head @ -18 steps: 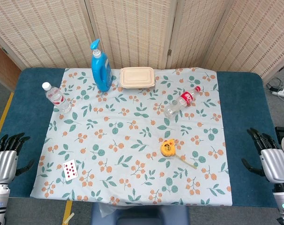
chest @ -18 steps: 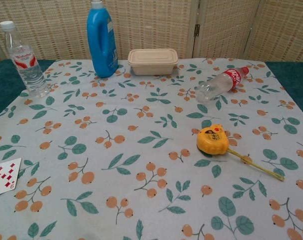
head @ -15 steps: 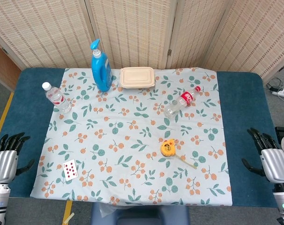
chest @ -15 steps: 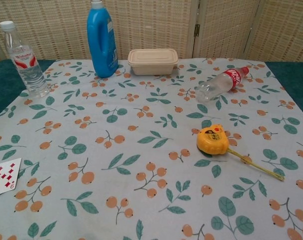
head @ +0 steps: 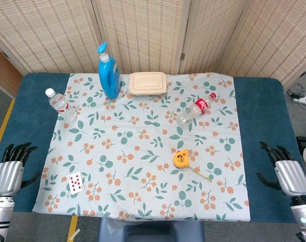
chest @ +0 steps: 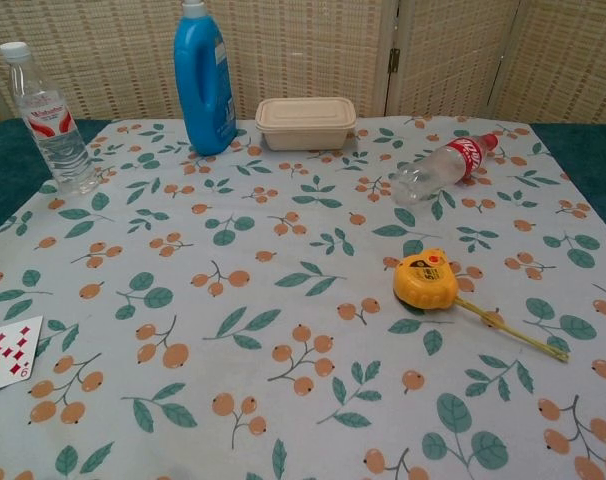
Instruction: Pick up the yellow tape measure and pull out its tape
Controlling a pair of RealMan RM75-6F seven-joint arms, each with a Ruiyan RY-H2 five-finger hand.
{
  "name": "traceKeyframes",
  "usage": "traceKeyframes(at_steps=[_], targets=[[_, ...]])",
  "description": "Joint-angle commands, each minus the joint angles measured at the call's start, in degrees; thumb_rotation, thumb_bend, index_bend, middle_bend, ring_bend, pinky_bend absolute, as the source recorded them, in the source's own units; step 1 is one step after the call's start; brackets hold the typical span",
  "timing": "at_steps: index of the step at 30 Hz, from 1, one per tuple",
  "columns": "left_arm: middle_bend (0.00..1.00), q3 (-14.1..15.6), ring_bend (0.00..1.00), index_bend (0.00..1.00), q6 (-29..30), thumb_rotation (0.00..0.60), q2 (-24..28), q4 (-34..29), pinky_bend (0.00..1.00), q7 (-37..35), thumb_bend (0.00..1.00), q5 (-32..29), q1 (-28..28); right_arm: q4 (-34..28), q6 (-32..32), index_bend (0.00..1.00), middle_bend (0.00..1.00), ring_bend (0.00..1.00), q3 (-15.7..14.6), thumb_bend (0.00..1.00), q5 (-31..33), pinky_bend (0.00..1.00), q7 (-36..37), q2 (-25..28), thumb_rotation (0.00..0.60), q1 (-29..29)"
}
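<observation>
The yellow tape measure (head: 181, 159) (chest: 426, 280) lies on the floral cloth, right of centre. A short length of tape (head: 203, 173) (chest: 510, 327) runs out from it toward the front right. My left hand (head: 9, 169) hovers at the table's front left edge, fingers spread, holding nothing. My right hand (head: 284, 170) is at the front right edge over the blue table, fingers apart and empty. Both hands are far from the tape measure. The chest view shows neither hand.
A blue detergent bottle (head: 109, 71) and a beige lidded box (head: 148, 83) stand at the back. A water bottle (head: 60, 105) stands at the left, a cola bottle (head: 195, 110) lies behind the tape measure. A playing card (head: 75, 182) lies front left.
Both hands have shifted slightly inward. Nothing on the cloth has moved.
</observation>
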Motion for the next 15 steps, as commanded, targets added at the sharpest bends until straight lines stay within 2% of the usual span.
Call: traceKeyframes(at_steps=[1, 10, 15], targets=[[0.16, 0.0, 0.15, 0.23, -0.1, 0.600, -0.1, -0.2, 0.00, 0.2, 0.29, 0.0, -0.1, -0.9, -3.6, 0.01, 0.23, 0.22, -0.4, 0.33, 0.4, 0.11, -0.8, -0.3, 0.600, 2.0], [0.16, 0.4, 0.15, 0.23, -0.5, 0.600, 0.4, -1.3, 0.00, 0.3, 0.29, 0.6, -0.3, -2.0, -14.2, 0.00, 0.26, 0.17, 0.1, 0.34, 1.6, 0.09, -0.7, -3.0, 0.596, 8.5], [0.16, 0.7, 0.15, 0.23, -0.8, 0.600, 0.6, -1.7, 0.00, 0.3, 0.29, 0.6, -0.2, -2.5, -20.9, 0.00, 0.27, 0.14, 0.6, 0.47, 2.8, 0.05, 0.0, -5.4, 0.522, 12.9]])
